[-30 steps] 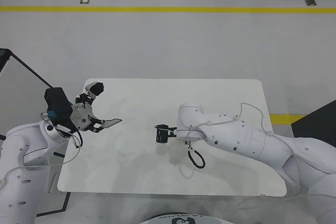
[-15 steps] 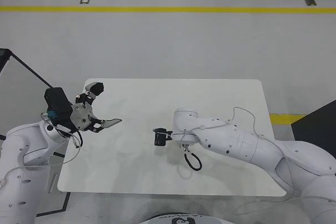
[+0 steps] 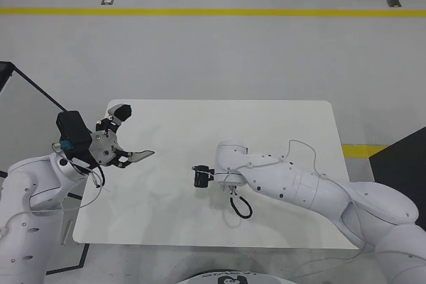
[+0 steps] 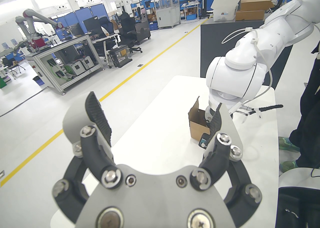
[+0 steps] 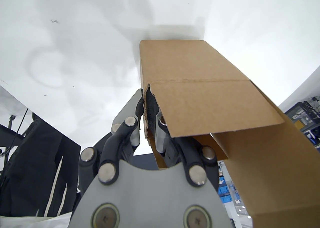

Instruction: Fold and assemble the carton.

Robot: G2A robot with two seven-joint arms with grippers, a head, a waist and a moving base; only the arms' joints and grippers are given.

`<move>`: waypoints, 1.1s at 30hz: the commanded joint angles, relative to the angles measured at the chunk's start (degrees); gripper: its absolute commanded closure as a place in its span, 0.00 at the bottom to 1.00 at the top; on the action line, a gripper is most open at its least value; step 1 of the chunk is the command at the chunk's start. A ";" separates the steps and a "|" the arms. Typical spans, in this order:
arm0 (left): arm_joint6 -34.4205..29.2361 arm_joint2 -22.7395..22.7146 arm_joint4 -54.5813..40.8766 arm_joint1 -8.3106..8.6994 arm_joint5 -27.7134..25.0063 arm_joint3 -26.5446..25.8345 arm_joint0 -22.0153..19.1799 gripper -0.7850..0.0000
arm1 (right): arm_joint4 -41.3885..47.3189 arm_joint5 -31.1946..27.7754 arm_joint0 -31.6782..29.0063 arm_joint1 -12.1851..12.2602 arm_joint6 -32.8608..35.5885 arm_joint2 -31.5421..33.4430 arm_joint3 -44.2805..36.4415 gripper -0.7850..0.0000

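Observation:
A small brown carton [image 5: 200, 89] stands on the white table [image 3: 298, 121] with its top flaps up. My right gripper [image 5: 148, 111] is shut on one edge of the carton's wall, one finger inside and one outside. In the left wrist view the carton [image 4: 197, 121] sits under the right arm's white wrist [image 4: 232, 76]. From above, the right arm [image 3: 231, 167] covers the carton near the table's middle. My left gripper [image 3: 131, 133] hangs over the table's left part, open with nothing in it [image 4: 157, 106], and faces the carton from a distance.
A black cable loop [image 3: 240, 206] hangs beside the right wrist. A person in dark clothes [image 4: 310, 104] stands at the table's edge. A black frame [image 3: 0, 78] stands left of the table. A bare tabletop lies between the two grippers.
The right arm has slid a little leftward across the table, toward the left gripper, with the carton in its grip. The left arm has kept still.

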 commanded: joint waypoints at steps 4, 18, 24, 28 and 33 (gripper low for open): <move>0.00 0.00 0.00 0.00 0.00 0.00 0.00 0.00 | -0.37 0.01 -0.10 -0.48 0.01 0.00 0.70 0.65; 0.00 0.00 0.00 0.00 0.00 0.00 0.00 0.00 | 0.10 1.22 2.66 0.67 1.21 0.03 -3.52 0.16; 0.00 0.00 0.00 0.00 0.00 0.00 0.00 0.00 | 2.45 0.63 2.47 3.85 0.53 4.57 -9.40 0.00; 0.00 0.00 0.00 0.00 0.00 0.00 0.00 0.00 | 4.19 -1.06 0.71 7.11 -1.23 10.41 -13.81 0.00; 0.00 0.00 0.00 0.00 0.00 0.00 0.00 0.00 | 8.17 -3.63 -2.78 11.43 -3.65 19.13 -17.80 0.00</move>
